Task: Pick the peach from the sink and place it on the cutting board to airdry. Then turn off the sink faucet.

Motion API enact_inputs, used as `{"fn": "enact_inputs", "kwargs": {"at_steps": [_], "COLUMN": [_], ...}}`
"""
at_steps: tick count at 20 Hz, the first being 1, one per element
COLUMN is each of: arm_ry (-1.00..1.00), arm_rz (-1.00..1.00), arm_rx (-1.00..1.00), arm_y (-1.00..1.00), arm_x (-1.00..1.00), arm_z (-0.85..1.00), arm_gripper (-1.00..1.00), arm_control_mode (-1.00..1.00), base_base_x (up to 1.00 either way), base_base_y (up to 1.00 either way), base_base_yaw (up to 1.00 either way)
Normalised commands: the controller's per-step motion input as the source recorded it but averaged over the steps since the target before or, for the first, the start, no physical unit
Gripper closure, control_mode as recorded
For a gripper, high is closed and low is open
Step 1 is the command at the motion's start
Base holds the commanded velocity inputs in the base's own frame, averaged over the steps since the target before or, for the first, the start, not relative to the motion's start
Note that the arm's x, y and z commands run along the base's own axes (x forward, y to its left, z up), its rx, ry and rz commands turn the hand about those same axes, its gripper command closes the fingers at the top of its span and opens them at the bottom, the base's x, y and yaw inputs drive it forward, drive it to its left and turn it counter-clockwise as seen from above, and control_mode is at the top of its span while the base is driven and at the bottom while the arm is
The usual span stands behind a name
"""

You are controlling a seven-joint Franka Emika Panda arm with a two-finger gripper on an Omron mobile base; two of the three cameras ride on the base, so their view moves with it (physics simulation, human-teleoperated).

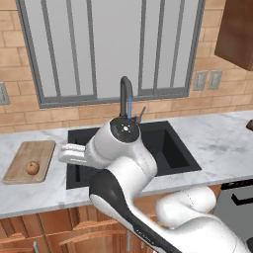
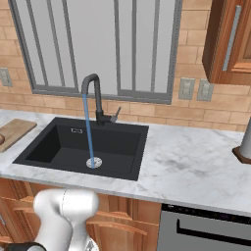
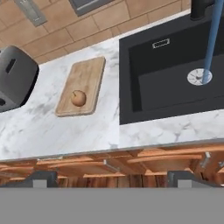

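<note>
1. I see the peach point(image 1: 32, 168) resting on the cutting board point(image 1: 37, 150), toward the board's near end; the board lies on the marble counter point(image 1: 217, 143) to the left of the sink point(image 2: 125, 147). I judge the first half of the task complete.
2. In the hand view the same peach point(image 3: 78, 98) sits on the cutting board point(image 3: 89, 74), well apart from the basin.
3. The sink holds no fruit; a blue stream of water point(image 2: 88, 132) falls from the spout of the sink faucet point(image 2: 93, 93) onto the round silver drain point(image 2: 93, 162). I judge the tap to be running, so turning it off is what remains.
4. The slim side lever point(image 2: 115, 114) stands tilted beside the faucet base, with nothing touching it.
5. The gripper point(image 3: 113, 177) shows its two dark tips at the bottom of the hand view, set wide apart with nothing between the jaws.
6. A dark toaster point(image 3: 15, 76) stands on the counter beyond the board.
7. I can read no brand, label or writing anywhere.
</note>
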Motion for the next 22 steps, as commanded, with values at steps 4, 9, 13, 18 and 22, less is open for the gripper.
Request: {"fn": "enact_inputs", "kwargs": {"at_steps": [4, 9, 13, 18, 22], "arm_ry": [-0.05, -0.10, -0.12, -0.10, -0.04], "arm_rz": [0.18, 0.18, 0.18, 0.18, 0.16], "arm_rx": [-0.02, -0.03, 0.00, 0.01, 0.00], "arm_y": [-0.62, -0.57, -0.49, -0.42, -0.30], "arm_x": [-0.74, -0.54, -0.37, -0.20, -0.14], "arm_z": [0.51, 0.45, 0.36, 0.31, 0.05], "arm_gripper": [-1.00, -1.00, -1.00, -1.00, -1.00], "arm_control_mode": [-1.00, -1.00, -1.00, -1.00, -1.00], "base_base_x": [0.00, 0.00, 0.00, 0.00, 0.00], "base_base_y": [0.00, 0.00, 0.00, 0.00, 0.00], "base_base_yaw": [0.00, 0.00, 0.00, 0.00, 0.00]}}
